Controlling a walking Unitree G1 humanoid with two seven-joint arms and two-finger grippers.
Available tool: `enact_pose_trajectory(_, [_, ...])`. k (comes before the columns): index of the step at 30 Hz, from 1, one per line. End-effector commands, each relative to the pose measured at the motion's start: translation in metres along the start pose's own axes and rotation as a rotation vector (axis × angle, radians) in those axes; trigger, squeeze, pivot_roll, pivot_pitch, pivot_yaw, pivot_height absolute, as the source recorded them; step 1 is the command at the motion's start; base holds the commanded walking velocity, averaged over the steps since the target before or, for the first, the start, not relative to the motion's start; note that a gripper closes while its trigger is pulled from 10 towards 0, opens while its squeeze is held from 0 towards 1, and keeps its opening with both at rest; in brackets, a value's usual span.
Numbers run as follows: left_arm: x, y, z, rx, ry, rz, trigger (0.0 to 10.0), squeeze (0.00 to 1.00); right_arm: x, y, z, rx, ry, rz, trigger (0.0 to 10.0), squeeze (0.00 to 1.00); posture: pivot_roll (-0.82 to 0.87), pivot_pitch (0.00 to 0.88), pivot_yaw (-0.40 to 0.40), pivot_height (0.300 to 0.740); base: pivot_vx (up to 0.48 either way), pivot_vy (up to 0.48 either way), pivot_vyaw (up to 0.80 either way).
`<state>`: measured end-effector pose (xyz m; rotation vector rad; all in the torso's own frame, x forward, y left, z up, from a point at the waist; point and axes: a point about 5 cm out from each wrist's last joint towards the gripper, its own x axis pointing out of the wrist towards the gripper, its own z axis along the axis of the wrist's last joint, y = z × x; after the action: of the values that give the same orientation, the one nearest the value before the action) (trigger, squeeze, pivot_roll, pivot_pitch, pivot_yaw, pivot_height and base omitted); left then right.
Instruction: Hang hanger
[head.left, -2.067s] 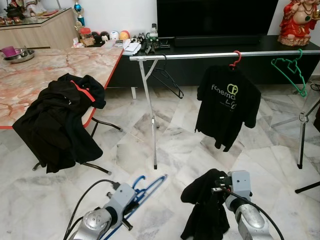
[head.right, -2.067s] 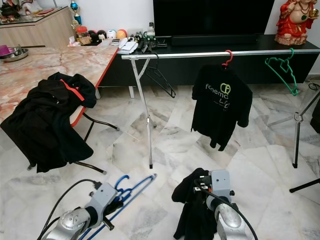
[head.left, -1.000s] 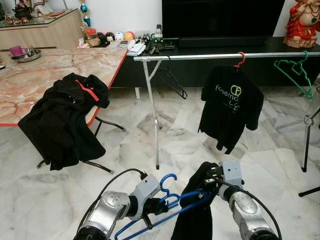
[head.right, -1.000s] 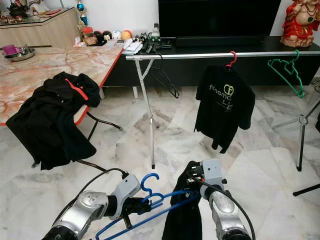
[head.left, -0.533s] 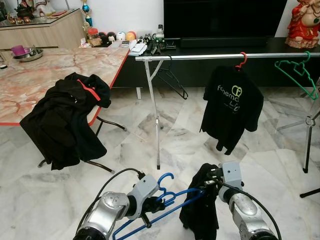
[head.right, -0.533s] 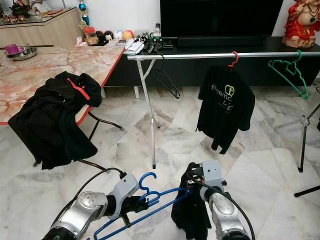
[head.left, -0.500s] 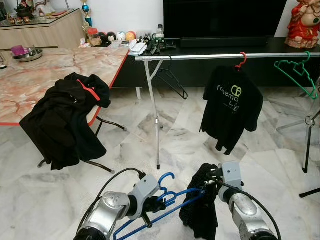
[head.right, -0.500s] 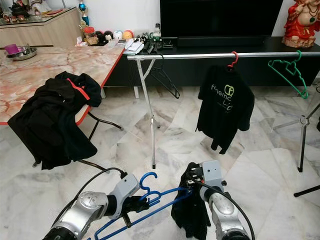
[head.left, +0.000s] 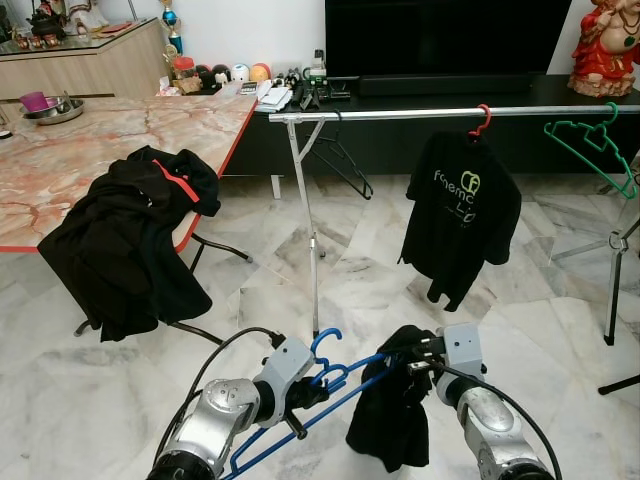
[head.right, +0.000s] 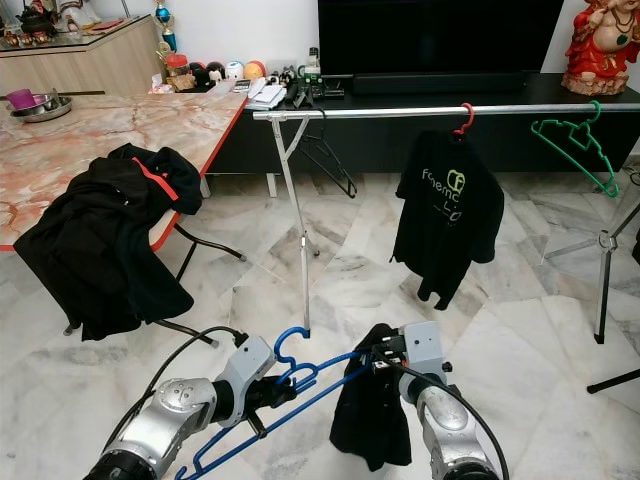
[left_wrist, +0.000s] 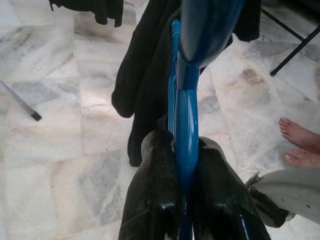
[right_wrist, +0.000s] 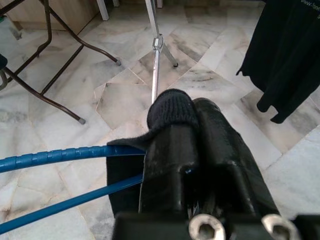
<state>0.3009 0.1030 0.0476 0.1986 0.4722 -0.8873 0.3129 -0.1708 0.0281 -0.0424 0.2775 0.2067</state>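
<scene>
The blue hanger (head.left: 330, 385) is pinched near its hook by the left claw (left_wrist: 176, 150), low and near. A black garment (head.right: 365, 415) is gripped at its collar by the right claw (right_wrist: 192, 145). The hanger arm should be threaded fully inside before the far rail (head.left: 450, 113) is approached.

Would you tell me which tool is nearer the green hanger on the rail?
Right. The right tool, shut on the black garment, sits below the green hanger; the left tool is farther away.
</scene>
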Motion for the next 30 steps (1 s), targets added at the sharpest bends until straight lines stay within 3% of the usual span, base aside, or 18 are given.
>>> enact_pose_trajectory(1, [0.0,-0.001,0.005,-0.023,-0.027,-0.023,10.0,0.0,-0.001,0.001,-0.004,0.031,0.014,0.001,10.0,0.0,0.07,0.012,0.028,0.74,0.0,0.0,0.0])
enact_pose_trajectory(4, [0.0,-0.004,0.004,-0.019,-0.016,-0.041,10.0,0.0,0.0,0.005,-0.003,0.08,0.013,0.068,10.0,0.0,0.08,0.018,0.029,0.74,0.0,0.0,0.0])
enact_pose_trajectory(9, [-0.001,-0.006,0.003,-0.028,-0.02,-0.073,10.0,0.0,0.001,0.001,0.004,0.088,-0.012,0.101,10.0,0.0,0.07,0.019,0.029,0.74,0.0,0.0,0.0])
enact_pose_trajectory(17, [0.0,-0.004,0.005,-0.031,-0.028,-0.044,10.0,0.0,0.004,-0.007,0.014,0.091,-0.041,0.078,10.0,0.0,0.07,0.022,0.028,0.74,0.0,0.0,0.0])
enact_pose_trajectory(24, [0.004,-0.005,0.008,-0.029,-0.032,-0.024,10.0,0.0,0.007,0.004,0.018,0.232,-0.08,0.132,10.0,0.0,0.07,0.025,0.032,0.74,0.0,0.0,0.0])
enact_pose_trajectory(25, [0.005,-0.005,0.007,-0.029,-0.024,-0.016,10.0,0.0,0.008,0.006,0.021,0.305,-0.104,0.154,10.0,0.0,0.07,0.026,0.032,0.74,0.0,0.0,0.0])
enact_pose_trajectory(30, [0.005,-0.004,0.005,-0.035,-0.005,-0.017,10.0,0.0,0.009,0.011,0.026,0.443,-0.136,0.249,10.0,0.0,0.07,0.028,0.032,0.74,0.0,0.0,0.0])
